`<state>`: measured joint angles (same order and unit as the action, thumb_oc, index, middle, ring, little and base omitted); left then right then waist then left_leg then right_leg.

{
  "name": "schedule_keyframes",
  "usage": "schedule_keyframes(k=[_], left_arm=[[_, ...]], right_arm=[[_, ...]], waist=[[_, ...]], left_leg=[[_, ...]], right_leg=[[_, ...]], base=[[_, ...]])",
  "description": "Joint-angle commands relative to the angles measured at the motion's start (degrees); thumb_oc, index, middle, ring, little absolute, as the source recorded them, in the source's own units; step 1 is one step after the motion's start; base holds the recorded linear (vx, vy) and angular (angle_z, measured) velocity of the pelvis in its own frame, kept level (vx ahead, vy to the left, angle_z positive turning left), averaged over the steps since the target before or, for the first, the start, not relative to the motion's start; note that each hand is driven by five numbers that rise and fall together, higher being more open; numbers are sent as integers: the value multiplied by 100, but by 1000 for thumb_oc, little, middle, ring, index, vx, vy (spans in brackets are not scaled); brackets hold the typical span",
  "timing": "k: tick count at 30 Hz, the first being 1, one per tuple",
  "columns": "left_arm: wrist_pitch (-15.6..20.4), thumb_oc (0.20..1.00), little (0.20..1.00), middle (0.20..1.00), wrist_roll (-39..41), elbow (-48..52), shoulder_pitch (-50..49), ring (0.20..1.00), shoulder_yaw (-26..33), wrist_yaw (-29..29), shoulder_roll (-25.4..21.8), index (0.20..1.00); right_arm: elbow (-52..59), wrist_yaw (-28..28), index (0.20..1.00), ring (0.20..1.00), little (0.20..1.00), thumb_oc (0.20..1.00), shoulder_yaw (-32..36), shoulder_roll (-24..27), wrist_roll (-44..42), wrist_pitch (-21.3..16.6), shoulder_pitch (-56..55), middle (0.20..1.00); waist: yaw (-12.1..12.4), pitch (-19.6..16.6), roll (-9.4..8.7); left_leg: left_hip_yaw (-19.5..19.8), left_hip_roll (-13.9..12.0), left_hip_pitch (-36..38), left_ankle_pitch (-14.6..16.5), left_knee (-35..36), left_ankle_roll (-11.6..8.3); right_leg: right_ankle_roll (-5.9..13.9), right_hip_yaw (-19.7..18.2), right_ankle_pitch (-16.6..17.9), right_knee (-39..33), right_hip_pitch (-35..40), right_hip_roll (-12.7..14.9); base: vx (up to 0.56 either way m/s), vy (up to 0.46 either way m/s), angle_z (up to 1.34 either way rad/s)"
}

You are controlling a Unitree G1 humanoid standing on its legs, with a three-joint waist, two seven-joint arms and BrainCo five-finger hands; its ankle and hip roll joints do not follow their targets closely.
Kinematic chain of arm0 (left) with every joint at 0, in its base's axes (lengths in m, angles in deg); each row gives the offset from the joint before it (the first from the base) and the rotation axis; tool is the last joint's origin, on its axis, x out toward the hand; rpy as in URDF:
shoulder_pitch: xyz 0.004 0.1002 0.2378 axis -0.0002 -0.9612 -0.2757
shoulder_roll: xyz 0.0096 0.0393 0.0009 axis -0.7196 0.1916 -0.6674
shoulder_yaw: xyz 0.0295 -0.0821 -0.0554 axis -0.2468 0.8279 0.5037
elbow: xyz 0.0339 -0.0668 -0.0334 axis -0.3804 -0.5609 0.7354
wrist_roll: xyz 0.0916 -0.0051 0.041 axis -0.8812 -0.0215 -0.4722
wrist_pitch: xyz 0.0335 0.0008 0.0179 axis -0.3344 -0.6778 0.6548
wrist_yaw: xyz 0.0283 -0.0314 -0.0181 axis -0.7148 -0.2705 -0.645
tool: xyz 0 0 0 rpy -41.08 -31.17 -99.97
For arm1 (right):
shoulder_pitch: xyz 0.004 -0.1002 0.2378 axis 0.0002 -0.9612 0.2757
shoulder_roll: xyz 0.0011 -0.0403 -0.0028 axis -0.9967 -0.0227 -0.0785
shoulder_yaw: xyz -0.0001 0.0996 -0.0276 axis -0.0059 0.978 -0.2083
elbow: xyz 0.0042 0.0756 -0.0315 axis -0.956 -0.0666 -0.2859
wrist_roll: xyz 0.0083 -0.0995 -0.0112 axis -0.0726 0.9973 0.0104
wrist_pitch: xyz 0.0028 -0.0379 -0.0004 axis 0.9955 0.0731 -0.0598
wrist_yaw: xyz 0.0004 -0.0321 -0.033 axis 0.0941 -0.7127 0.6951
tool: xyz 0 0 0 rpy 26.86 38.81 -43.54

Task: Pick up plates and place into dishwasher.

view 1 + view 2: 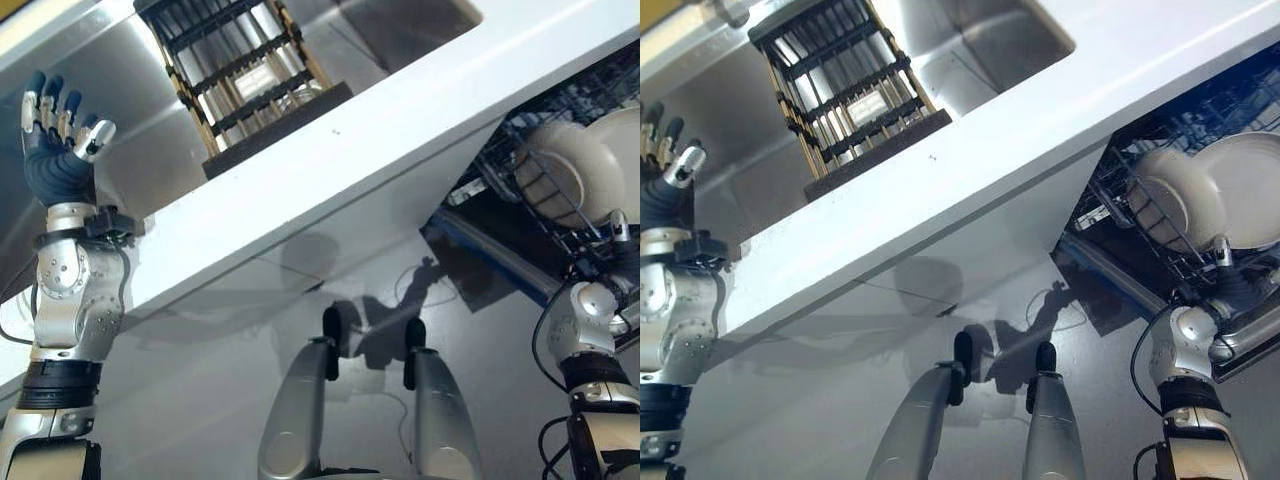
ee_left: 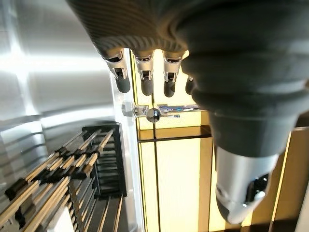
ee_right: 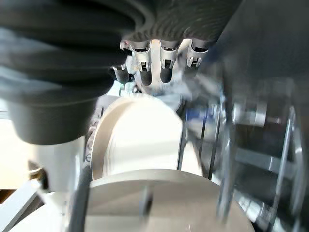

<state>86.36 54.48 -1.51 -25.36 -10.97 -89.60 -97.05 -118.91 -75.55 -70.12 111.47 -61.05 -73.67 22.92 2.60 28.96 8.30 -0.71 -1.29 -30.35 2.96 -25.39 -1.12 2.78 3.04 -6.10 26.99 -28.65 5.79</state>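
Observation:
Two white plates (image 1: 570, 170) stand on edge in the wire rack (image 1: 1140, 240) of the open dishwasher at the right. My right hand (image 1: 622, 245) is low inside that rack, just in front of the plates. In the right wrist view its fingers (image 3: 166, 67) reach out straight over the plates (image 3: 140, 130) and hold nothing. My left hand (image 1: 58, 135) is raised over the steel sink (image 1: 150, 90) at the far left, fingers straight and empty. In the left wrist view its fingers (image 2: 145, 79) point past a dark slatted drying rack (image 2: 72, 169).
The drying rack (image 1: 250, 80) of black and wooden bars stands in the sink and holds no plates. A wide white counter (image 1: 400, 130) runs between sink and dishwasher. A chrome fitting (image 2: 154, 113) shows beyond the left hand. Grey floor lies below the counter.

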Motion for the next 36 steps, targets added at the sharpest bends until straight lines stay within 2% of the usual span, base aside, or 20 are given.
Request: schedule_keyframes(k=[1, 6, 11, 19, 28, 31, 36], left_arm=[[-159, 1000, 1000, 1000, -51, -898, -171, 1000, -496, -115, 440, 1000], [-150, 1000, 1000, 1000, -70, -856, -50, 1000, -529, -206, 448, 1000], [-131, 1000, 1000, 1000, -162, -830, -25, 1000, -545, -211, 526, 1000], [-93, 1000, 1000, 1000, -307, -555, -211, 1000, -614, -182, 805, 1000], [-68, 1000, 1000, 1000, -416, -298, -457, 1000, -783, -323, 1209, 1000], [-38, 1000, 1000, 1000, -441, -242, -513, 1000, -800, -333, 1303, 1000], [-47, 1000, 1000, 1000, -468, -186, -593, 1000, -841, -387, 1480, 1000]], right_arm=[[52, 412, 1000, 1000, 1000, 1000, -47, 150, -265, -465, 294, 1000], [23, 781, 1000, 1000, 1000, 1000, -39, 89, -620, -560, 443, 1000], [-4, 733, 1000, 1000, 1000, 1000, 1, -69, -933, -682, 468, 1000], [-42, 527, 1000, 1000, 1000, 1000, 142, -222, -960, -693, 509, 1000], [-15, 822, 1000, 1000, 1000, 1000, 64, -57, -686, -405, 879, 1000], [116, 871, 1000, 1000, 1000, 1000, 18, -47, -528, -304, 956, 1000], [302, 968, 1000, 1000, 1000, 1000, -151, -74, -267, -107, 1136, 1000]], waist=[[-104, 83, -401], [-81, 83, -366], [-72, 83, -329], [-80, 83, -152], [-140, 83, 114], [-151, 83, 143], [-95, 83, 230]], left_leg=[[-115, 223, -459, 979, -1438, 410], [-26, 272, -725, 946, -1344, 444], [32, 307, -821, 891, -1258, 461], [62, 459, -752, 833, -1215, 440], [-22, 614, -602, 706, -1173, 405], [-66, 661, -647, 602, -1153, 392], [-83, 684, -591, 540, -1127, 357]], right_leg=[[158, -97, 1080, -1149, 133, -77], [128, -44, 1042, -1005, -264, -90], [75, 5, 1016, -908, -470, -84], [5, 19, 1009, -762, -606, 7], [-61, -69, 1004, -578, -760, 96], [-74, -88, 1054, -550, -851, 135], [-102, -86, 951, -410, -893, 151]], base=[[3, -15, 14], [3, -22, 6], [-2, -40, 5], [3, 7, 4], [14, 82, -2], [5, 71, -6], [13, 72, -6]])
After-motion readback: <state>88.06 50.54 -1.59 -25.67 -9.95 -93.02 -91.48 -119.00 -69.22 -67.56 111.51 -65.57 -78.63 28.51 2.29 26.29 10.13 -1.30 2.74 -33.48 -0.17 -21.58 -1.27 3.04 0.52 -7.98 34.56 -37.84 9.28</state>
